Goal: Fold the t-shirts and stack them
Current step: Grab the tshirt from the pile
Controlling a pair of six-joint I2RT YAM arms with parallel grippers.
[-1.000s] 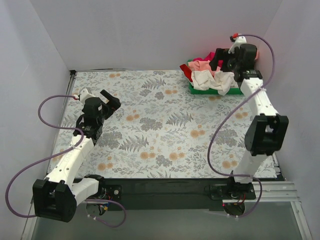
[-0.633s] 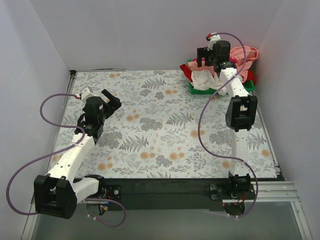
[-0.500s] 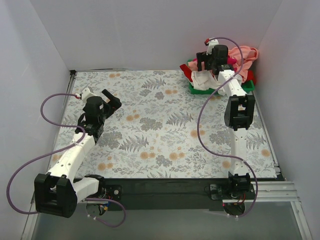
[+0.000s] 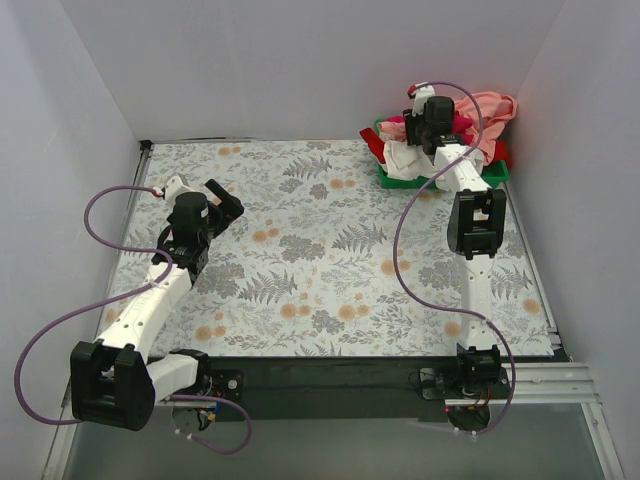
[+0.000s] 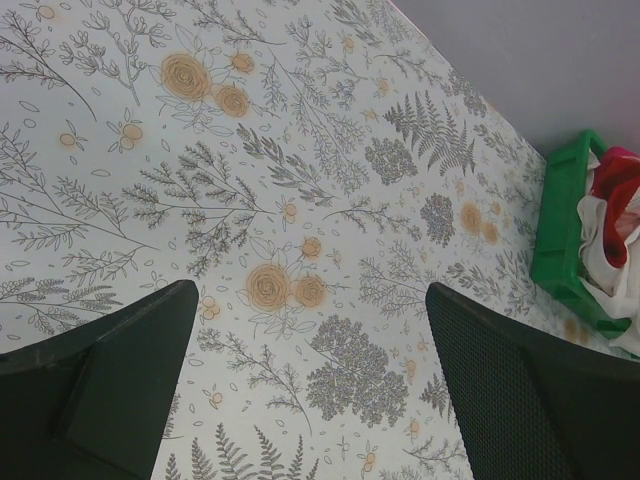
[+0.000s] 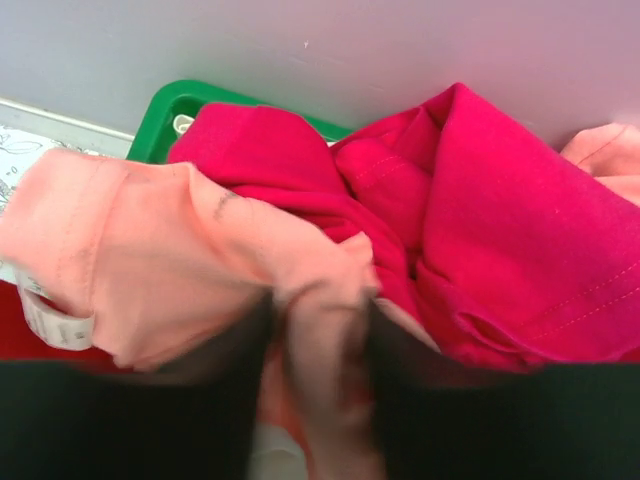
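Note:
The t-shirts lie heaped in a green tray at the far right corner. The salmon-pink one is on top, beside a magenta one, a white one and a red one. My right gripper is down in the pile. In the right wrist view it is shut on a fold of the salmon-pink t-shirt, next to the magenta t-shirt. My left gripper hangs open over the left of the table, holding nothing.
The floral tablecloth covers the table between white walls. The tray stands against the back wall. In the left wrist view the tray with white cloth sits far off to the right.
My right arm swung left across the tray and dropped into the pile, and its jaws closed on the salmon-pink cloth. The left arm barely moved.

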